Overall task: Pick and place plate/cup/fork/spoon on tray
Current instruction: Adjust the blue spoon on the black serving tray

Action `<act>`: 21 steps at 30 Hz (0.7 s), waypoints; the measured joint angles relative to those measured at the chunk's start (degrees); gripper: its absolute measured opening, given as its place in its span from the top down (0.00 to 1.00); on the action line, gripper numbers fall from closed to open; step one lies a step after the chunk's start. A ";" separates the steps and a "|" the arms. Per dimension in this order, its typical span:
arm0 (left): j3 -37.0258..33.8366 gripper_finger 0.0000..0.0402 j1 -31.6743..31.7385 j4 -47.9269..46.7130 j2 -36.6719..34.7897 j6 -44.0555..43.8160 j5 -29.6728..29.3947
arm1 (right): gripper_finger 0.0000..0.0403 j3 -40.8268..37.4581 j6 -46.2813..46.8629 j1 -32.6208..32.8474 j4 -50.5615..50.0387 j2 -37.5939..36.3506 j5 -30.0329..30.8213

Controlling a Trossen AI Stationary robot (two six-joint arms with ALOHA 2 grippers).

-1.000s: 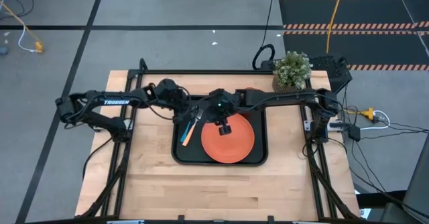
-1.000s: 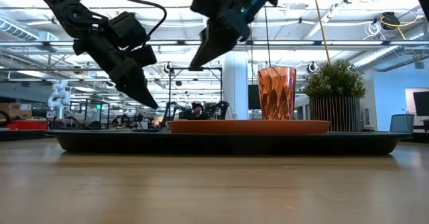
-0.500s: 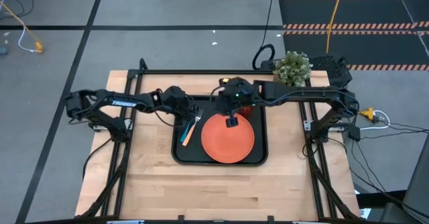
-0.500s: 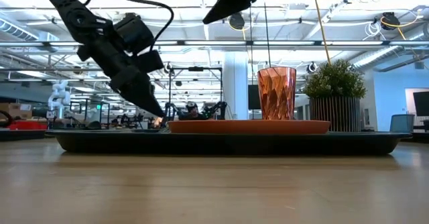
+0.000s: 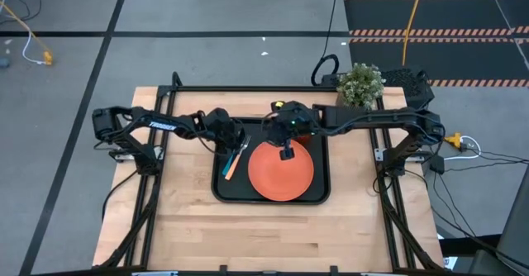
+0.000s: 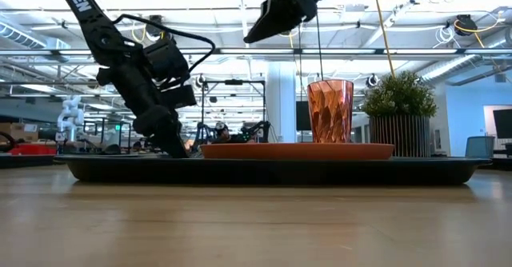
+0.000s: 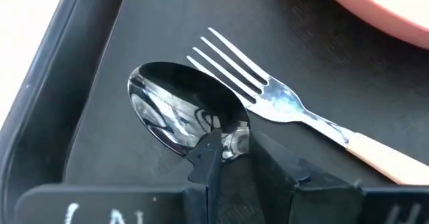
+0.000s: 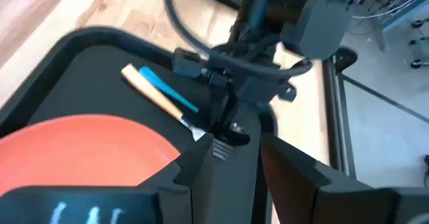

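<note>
Resting on the tray [image 5: 318, 195] were plate [image 5: 281, 170], cup [image 6: 330, 111], fork [image 7: 281, 106]; left end effector [image 7: 228, 147] pinched the spoon [image 7: 171, 110]; right end effector [image 5: 285, 153] spread.

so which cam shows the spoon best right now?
Left wrist view: the spoon fills the frame, bowl on the tray beside the fork, neck between the left gripper fingers. High view shows only its blue handle. Right wrist view shows the handle, bowl hidden. Low view: not discernible.
</note>
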 joint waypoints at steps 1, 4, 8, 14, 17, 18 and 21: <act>0.02 0.80 0.09 -0.07 0.00 0.00 0.01 | 0.71 -0.49 -0.11 0.00 -0.10 -0.07 0.01; 0.05 0.80 0.46 -0.61 0.00 -0.60 0.07 | 0.71 -1.17 -0.10 0.00 -0.26 0.02 0.04; 0.26 0.80 0.83 -3.96 -0.12 -2.46 0.12 | 0.71 -1.19 0.02 0.00 -0.45 -0.24 0.07; 0.22 0.80 1.01 -13.35 -3.02 -7.12 0.38 | 0.71 -1.19 0.43 0.00 -0.66 -0.29 0.19; -0.09 0.80 0.60 -16.57 -6.00 -10.17 0.39 | 0.71 -1.19 0.52 0.00 -0.68 -0.29 0.29; -0.16 0.80 0.40 -17.48 -7.17 -10.92 0.34 | 0.71 -1.19 0.62 0.00 -0.65 -0.29 0.31; -0.25 0.80 -0.58 -18.36 -9.88 -12.54 0.04 | 0.71 -1.19 0.70 0.00 -0.65 -0.29 0.31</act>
